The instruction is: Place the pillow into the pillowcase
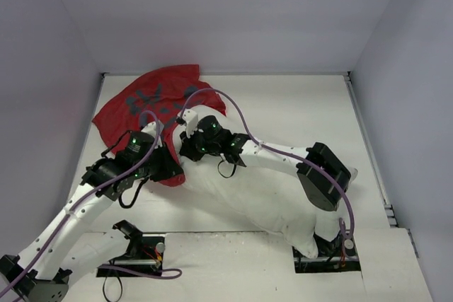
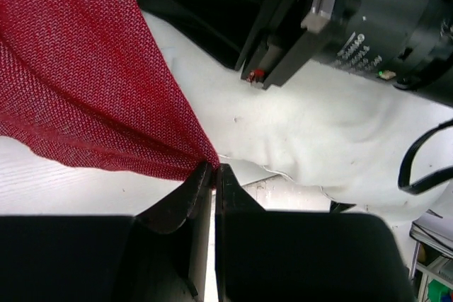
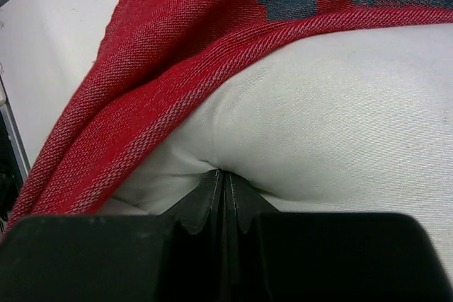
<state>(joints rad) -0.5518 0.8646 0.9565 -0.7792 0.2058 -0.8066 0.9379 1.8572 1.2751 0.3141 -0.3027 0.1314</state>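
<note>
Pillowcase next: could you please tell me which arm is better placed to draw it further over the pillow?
Left, probably. The left end effector is shut on the pillowcase edge, so it can pull the cloth along. The right end effector pinches the pillow itself, steadying it.

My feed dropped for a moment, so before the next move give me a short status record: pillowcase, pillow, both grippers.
pillowcase: red, bunched at the far left of the table
pillow: white, one end under the pillowcase hem, most of it outside
left gripper: shut, pinching the pillowcase edge
right gripper: shut on a pinch of the pillow, just below the hem
insertion: begun, not finished
</note>
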